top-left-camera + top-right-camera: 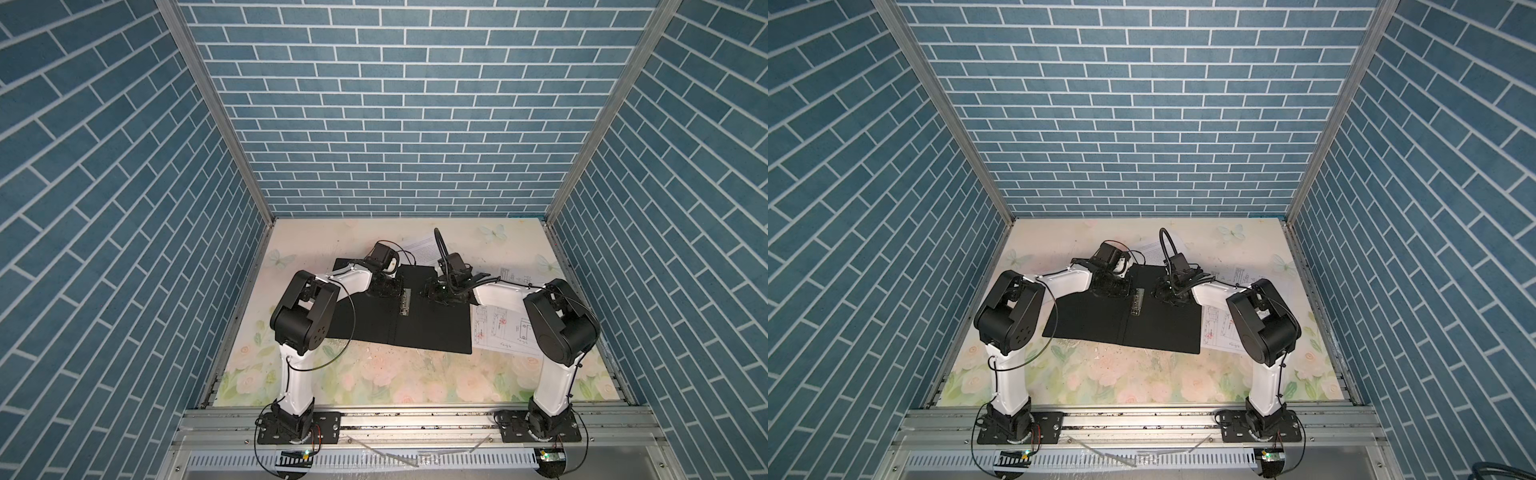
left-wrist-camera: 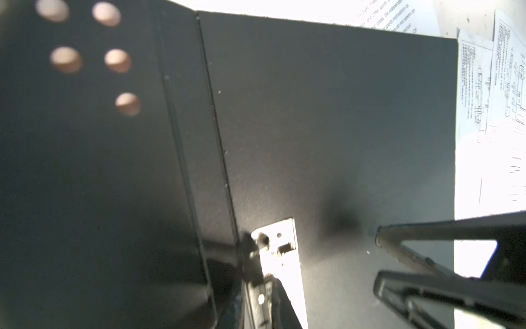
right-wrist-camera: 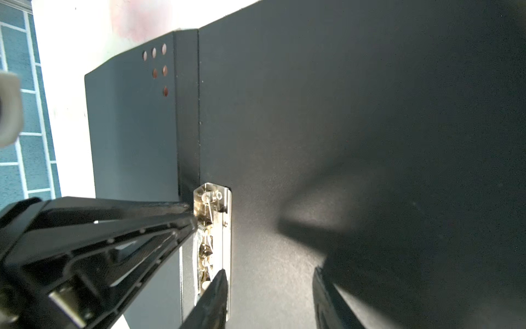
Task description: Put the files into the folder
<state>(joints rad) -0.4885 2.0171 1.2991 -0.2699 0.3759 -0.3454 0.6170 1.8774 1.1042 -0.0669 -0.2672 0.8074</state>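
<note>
Left arm (image 1: 349, 282), right arm (image 1: 498, 297) bent over folder (image 1: 415, 332)

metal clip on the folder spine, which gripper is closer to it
Left. The left gripper has its fingertips pinched at the metal clip's end. The right gripper hangs open beside it over the folder's right half, with bare black cover between.

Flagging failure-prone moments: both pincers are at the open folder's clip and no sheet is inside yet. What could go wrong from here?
1. The left pincer pinches only the end of the metal clip, so it might slip off.
2. The open right pincer stands right beside it, so the two could bump.
3. The drawing sheets lie beside the folder, under the right arm. Reaching for them may crumple them.
</note>
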